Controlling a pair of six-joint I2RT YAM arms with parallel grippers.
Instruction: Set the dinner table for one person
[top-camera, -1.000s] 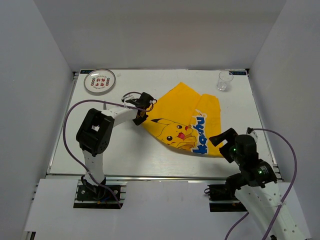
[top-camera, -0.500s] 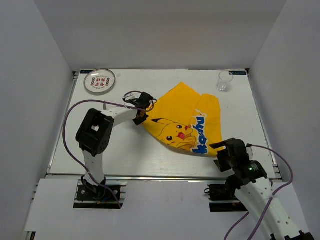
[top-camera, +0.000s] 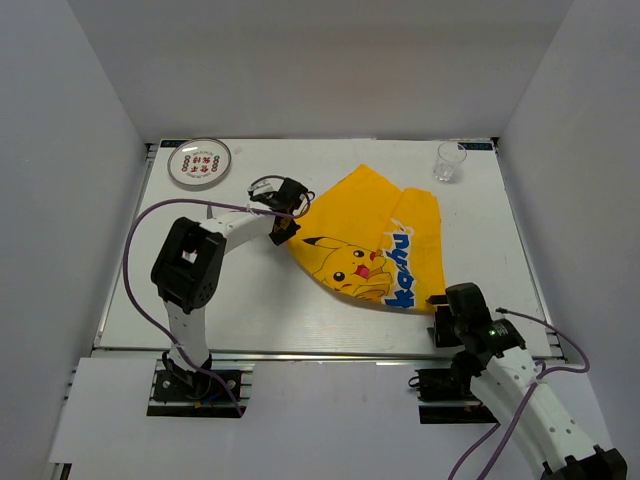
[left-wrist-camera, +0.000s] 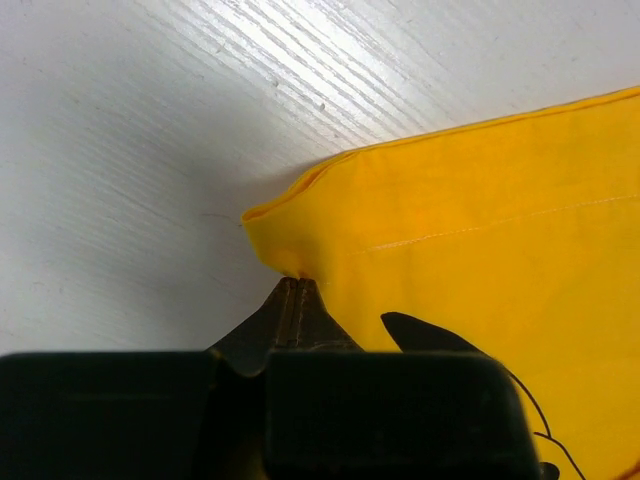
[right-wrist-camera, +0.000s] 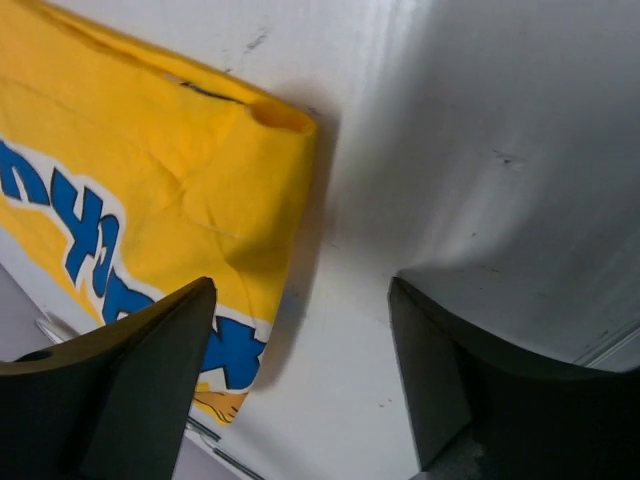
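The white dinner table bears a yellow Pikachu-print cloth placemat, folded over and rumpled. My left gripper is shut on the placemat's left corner, its jaws pressed together on the hem. My right gripper is open and low over the table at the placemat's near right corner; one finger is over the cloth, the other over bare table. A small patterned plate sits at the far left. A clear glass stands at the far right.
White walls enclose the table on three sides. A metal rail runs along the front edge. The right arm's purple cable trails beside its base.
My right gripper has come down and toward the front edge, to the placemat's near right corner. My left gripper stays shut on the left corner, nearly still.
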